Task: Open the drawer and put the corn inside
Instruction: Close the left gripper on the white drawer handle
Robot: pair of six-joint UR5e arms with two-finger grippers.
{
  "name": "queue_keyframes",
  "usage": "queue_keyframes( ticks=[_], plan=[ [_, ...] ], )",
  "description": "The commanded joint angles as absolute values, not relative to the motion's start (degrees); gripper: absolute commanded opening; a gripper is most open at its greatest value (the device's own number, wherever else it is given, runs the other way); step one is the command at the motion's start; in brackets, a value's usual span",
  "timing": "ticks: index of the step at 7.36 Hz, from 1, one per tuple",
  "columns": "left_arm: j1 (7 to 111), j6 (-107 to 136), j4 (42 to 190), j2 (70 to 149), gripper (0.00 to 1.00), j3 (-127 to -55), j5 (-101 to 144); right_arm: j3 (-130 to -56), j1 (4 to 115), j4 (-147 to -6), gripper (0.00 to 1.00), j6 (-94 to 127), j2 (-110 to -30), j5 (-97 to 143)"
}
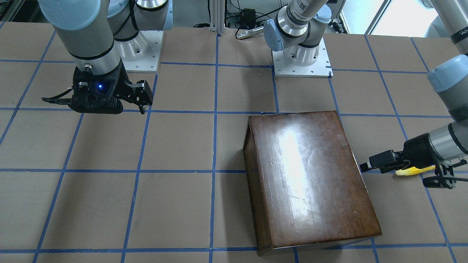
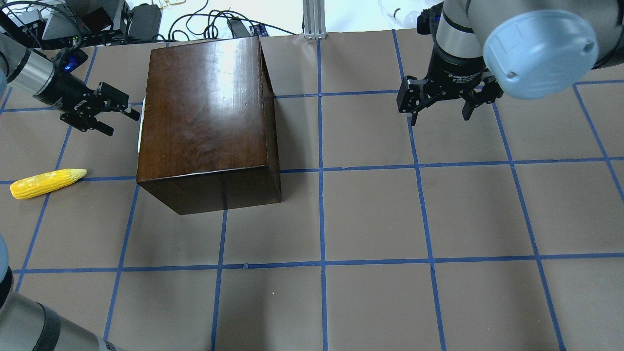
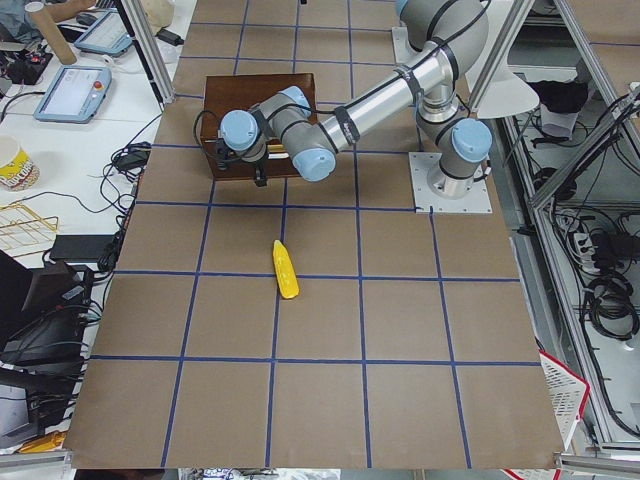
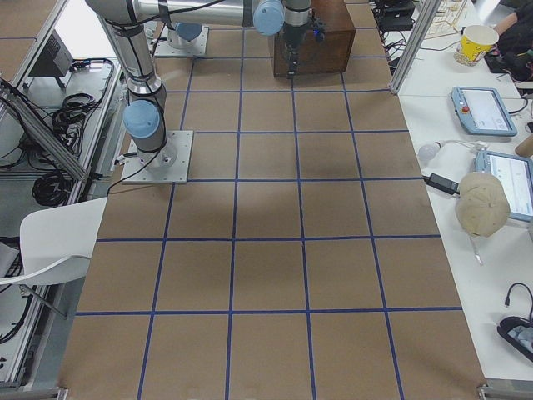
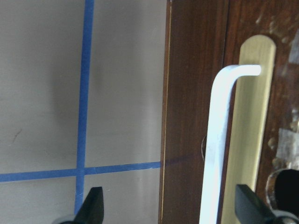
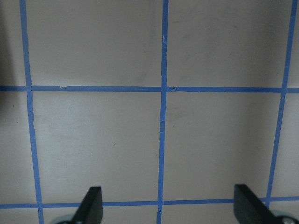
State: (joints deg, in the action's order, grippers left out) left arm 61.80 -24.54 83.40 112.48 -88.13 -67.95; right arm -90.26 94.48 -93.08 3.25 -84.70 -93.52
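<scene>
The glossy dark-brown box (image 2: 209, 122) stands on the table's left half. Its drawer is shut. The left wrist view shows the drawer's dark front panel (image 5: 191, 93) with a white handle (image 5: 219, 140) on a brass plate (image 5: 254, 116). My left gripper (image 2: 122, 123) is open, level with that front, and the handle lies just ahead of its fingers without touching them. The yellow corn (image 2: 46, 183) lies on the table, left of the box and nearer the robot than the left gripper. My right gripper (image 2: 441, 117) is open and empty above the bare table, far right of the box.
The table is brown paper with a blue tape grid (image 2: 321, 170). The arm bases (image 1: 301, 62) stand at the robot's edge. Cables and gear (image 2: 122, 19) lie beyond the far edge behind the box.
</scene>
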Motion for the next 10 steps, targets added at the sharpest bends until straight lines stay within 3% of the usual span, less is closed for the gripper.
queue_keyframes(
  ticks=[1,10],
  plan=[
    [61.9,-25.2,83.4,113.0,1.0,-88.3,-67.7,-90.3,94.5,-93.1,1.0,3.3,-84.7,-93.5],
    [62.1,-26.8,83.2,114.8,1.0,-89.9,-67.8,-90.4,94.5,-93.1,1.0,3.3,-84.6,-93.5]
  ],
)
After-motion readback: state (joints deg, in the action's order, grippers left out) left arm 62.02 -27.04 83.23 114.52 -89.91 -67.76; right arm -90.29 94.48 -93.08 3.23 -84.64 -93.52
